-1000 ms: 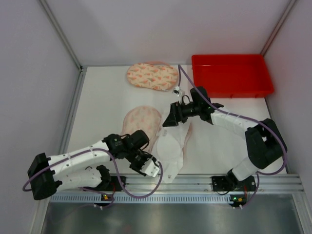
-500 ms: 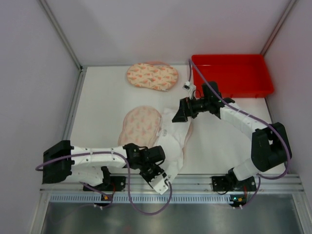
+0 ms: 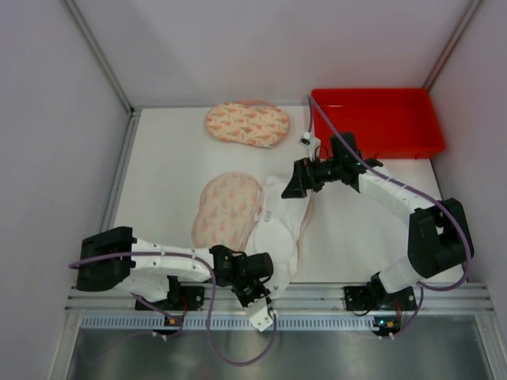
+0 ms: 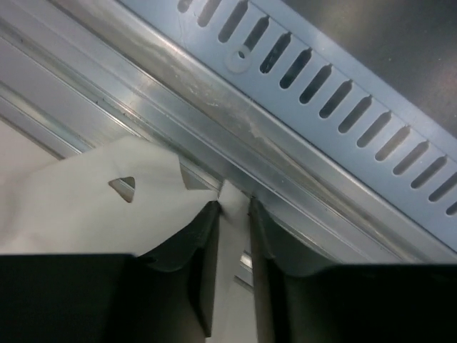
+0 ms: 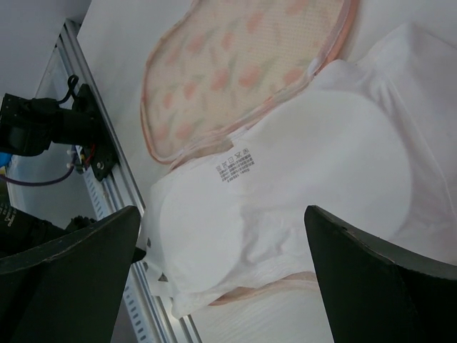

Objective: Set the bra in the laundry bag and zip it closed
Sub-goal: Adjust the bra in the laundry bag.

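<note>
Pinching a white end of the bra point(image 4: 86, 200) between its fingers, the left claw point(image 4: 233, 214) sits over the aluminium rail point(image 4: 214, 121) at the near edge of the tabletop point(image 3: 166, 158). The bra lies spread across the open patterned laundry bag point(image 5: 235, 64), and the right claw point(image 5: 221, 211) hangs above it, released wide.

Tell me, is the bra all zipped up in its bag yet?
Not yet. The bra lies on the open laundry bag, hanging over its near edge. The left end effector pinches its near end; the right end effector hovers open. Tucking in, folding shut, and zipping remain.
</note>
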`<state>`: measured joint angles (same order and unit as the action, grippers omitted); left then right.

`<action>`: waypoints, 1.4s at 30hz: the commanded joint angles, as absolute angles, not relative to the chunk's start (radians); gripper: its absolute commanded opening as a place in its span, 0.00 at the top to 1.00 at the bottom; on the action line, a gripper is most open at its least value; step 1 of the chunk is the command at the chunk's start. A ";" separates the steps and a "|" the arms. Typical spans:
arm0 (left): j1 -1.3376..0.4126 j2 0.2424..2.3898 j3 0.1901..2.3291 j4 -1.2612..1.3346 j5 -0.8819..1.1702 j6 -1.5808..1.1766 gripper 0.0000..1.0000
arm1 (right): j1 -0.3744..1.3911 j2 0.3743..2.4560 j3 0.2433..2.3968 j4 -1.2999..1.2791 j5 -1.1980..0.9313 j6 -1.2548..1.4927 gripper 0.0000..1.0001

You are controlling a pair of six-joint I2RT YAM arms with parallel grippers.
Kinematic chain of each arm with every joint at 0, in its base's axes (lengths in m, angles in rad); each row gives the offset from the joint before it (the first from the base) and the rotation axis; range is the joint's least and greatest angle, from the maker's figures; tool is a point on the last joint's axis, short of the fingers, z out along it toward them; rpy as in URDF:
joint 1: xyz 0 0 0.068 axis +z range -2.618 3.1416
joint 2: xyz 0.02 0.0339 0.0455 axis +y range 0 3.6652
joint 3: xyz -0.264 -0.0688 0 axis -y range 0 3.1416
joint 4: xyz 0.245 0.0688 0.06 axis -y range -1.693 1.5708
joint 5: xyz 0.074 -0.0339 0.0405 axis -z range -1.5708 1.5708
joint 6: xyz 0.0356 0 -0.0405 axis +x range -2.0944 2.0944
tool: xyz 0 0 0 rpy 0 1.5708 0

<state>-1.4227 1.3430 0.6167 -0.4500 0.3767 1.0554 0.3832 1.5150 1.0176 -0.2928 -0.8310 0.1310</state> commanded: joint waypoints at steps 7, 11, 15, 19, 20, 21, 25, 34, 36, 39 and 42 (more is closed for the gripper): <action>-1.428 1.348 0.630 -0.481 0.423 1.017 1.00 | 0.348 1.471 1.012 -0.255 -0.841 0.118 0.01; -1.427 1.229 0.689 -0.549 0.488 0.932 1.00 | 0.348 1.466 1.008 -0.253 -0.856 0.126 0.01; -1.416 1.138 0.744 -0.598 0.471 0.881 1.00 | 0.350 1.477 1.002 -0.253 -0.867 0.123 0.01; -1.347 1.106 0.799 -0.633 0.482 0.884 1.00 | 0.348 1.483 0.997 -0.244 -0.870 0.130 0.01; -1.318 1.112 0.822 -0.637 0.492 0.887 1.00 | 0.350 1.485 0.999 -0.242 -0.868 0.129 0.01; -1.252 1.123 0.837 -0.644 0.511 0.894 1.00 | 0.348 1.486 1.003 -0.242 -0.865 0.132 0.01; -1.065 1.242 0.934 -0.649 0.610 0.899 1.00 | 0.339 1.485 1.019 -0.241 -0.858 0.137 0.01; -0.789 1.544 1.170 -0.649 0.718 0.858 1.00 | 0.270 1.465 1.029 -0.255 -0.844 0.143 0.01; -0.752 1.597 1.184 -0.649 0.723 0.862 1.00 | 0.259 1.457 1.023 -0.258 -0.845 0.140 0.01; -0.732 1.635 1.184 -0.650 0.726 0.873 1.00 | 0.250 1.444 1.009 -0.271 -0.851 0.126 0.01; -0.730 1.655 1.164 -0.649 0.716 0.884 0.97 | 0.250 1.440 1.000 -0.291 -0.848 0.117 0.01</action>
